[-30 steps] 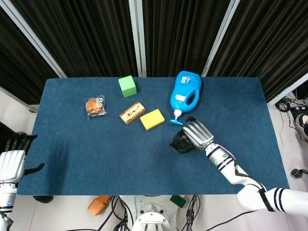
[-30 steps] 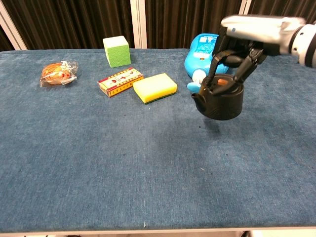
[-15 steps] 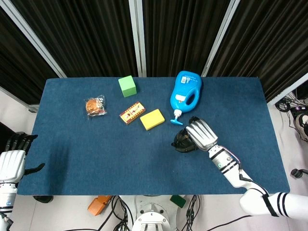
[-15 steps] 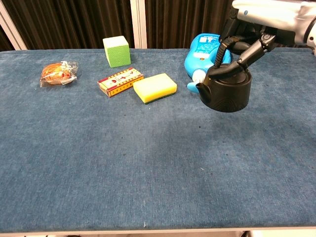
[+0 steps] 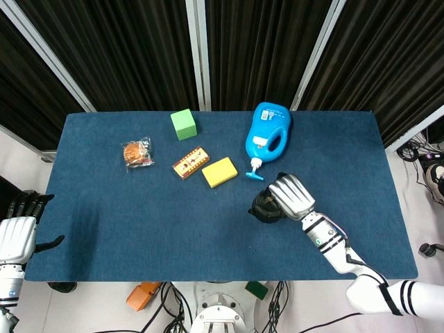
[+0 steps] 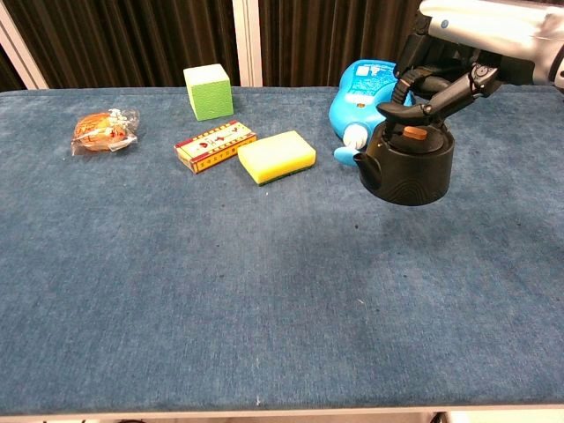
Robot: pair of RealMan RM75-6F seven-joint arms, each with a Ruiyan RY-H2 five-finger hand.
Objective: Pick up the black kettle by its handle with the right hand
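Note:
The black kettle (image 6: 411, 167) hangs above the blue table, its spout pointing left and a small orange knob on its lid. My right hand (image 6: 458, 55) grips the kettle's arched handle from above. From the head camera the kettle (image 5: 263, 206) shows just left of the right hand (image 5: 291, 196), which covers its right part. My left hand (image 5: 17, 232) stays off the table's left edge, fingers spread, holding nothing.
A blue detergent bottle (image 6: 363, 95) lies right behind the kettle. A yellow sponge (image 6: 276, 156), a red and yellow box (image 6: 214, 144), a green cube (image 6: 208, 92) and a bagged snack (image 6: 103, 129) lie to the left, toward the back of the table (image 6: 220, 291).
The right hand has lifted the kettle a little higher and slightly to the right. The left hand has not moved.

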